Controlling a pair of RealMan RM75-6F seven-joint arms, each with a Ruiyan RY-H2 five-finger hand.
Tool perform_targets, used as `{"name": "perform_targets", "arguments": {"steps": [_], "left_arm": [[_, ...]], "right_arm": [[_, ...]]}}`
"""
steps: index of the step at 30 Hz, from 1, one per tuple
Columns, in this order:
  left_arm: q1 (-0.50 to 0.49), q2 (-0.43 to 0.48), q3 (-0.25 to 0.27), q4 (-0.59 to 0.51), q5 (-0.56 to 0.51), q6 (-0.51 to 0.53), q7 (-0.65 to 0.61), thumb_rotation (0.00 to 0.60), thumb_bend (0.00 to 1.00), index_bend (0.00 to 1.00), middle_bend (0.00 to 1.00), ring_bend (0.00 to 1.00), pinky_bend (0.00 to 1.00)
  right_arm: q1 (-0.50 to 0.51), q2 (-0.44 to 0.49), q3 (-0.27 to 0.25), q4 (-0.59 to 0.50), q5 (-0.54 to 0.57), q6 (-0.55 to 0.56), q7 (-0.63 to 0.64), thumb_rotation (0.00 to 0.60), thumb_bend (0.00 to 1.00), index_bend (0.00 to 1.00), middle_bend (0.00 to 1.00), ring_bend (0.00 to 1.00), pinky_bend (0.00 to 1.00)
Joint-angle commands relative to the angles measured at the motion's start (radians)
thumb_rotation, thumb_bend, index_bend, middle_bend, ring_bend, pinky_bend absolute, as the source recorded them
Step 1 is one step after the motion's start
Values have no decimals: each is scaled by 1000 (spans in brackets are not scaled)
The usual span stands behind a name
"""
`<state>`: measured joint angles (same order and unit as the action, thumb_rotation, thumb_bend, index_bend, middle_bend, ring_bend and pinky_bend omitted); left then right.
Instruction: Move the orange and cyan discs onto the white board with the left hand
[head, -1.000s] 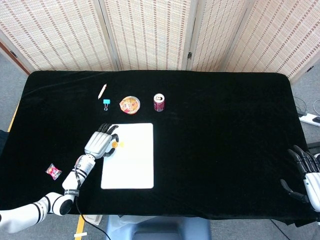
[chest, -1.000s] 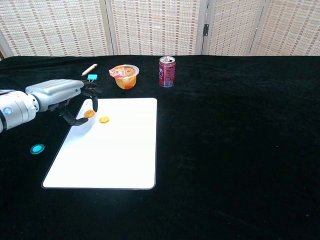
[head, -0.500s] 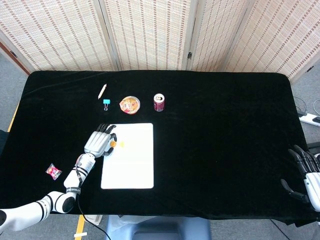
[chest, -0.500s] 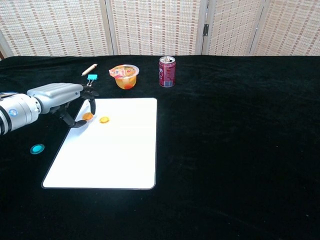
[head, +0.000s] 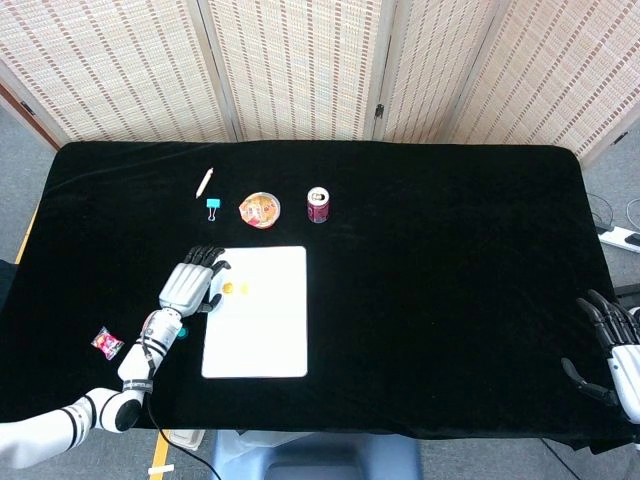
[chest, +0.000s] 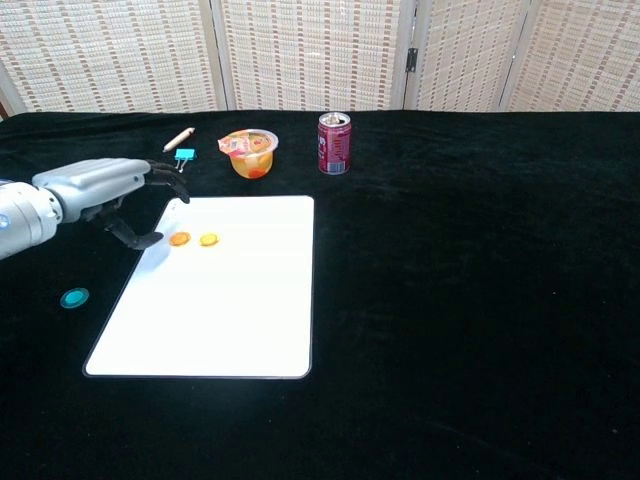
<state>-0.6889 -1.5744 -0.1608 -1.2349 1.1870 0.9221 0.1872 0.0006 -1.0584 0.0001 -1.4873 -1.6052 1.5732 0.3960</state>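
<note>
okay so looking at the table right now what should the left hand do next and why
Probably swing the left hand back toward the cyan disc and lower over it. The hand holds nothing, the orange disc already lies on the white board, and the cyan one sits on the black cloth off the board's left edge.

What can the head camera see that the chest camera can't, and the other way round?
Only the head view shows the right hand at the table's far right edge and a pink wrapped candy. Only the chest view shows the whole cyan disc on the black cloth, left of the white board. Both show the left hand, the orange disc, a yellow disc, the can and the fruit cup.
</note>
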Motion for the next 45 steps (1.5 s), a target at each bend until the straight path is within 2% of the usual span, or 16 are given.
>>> {"name": "perform_targets", "arguments": {"steps": [1, 5, 11, 26, 45], "left_arm": [[39, 46, 14, -27, 25, 42, -40, 600, 442, 344, 137, 0, 0], [92, 96, 45, -35, 49, 81, -86, 600, 443, 401, 137, 0, 0], [161, 137, 95, -34, 90, 131, -143, 600, 444, 432, 137, 0, 0], [245, 106, 188, -10, 221, 210, -169, 600, 444, 430, 137, 0, 0], [245, 55, 183, 15, 242, 178, -138, 600, 443, 395, 137, 0, 0]], "right_arm": [[0, 1, 0, -2, -2, 2, -1, 600, 387, 0, 0, 0, 0], [3, -1, 0, -1, -5, -1, -1, 600, 387, 0, 0, 0, 0], [14, -5, 2, -4, -17, -6, -6, 600, 387, 0, 0, 0, 0], [18, -3, -3, -14, -26, -6, -18, 600, 387, 0, 0, 0, 0], [12, -2, -7, -16, -23, 2, -19, 600, 387, 0, 0, 0, 0]]}}
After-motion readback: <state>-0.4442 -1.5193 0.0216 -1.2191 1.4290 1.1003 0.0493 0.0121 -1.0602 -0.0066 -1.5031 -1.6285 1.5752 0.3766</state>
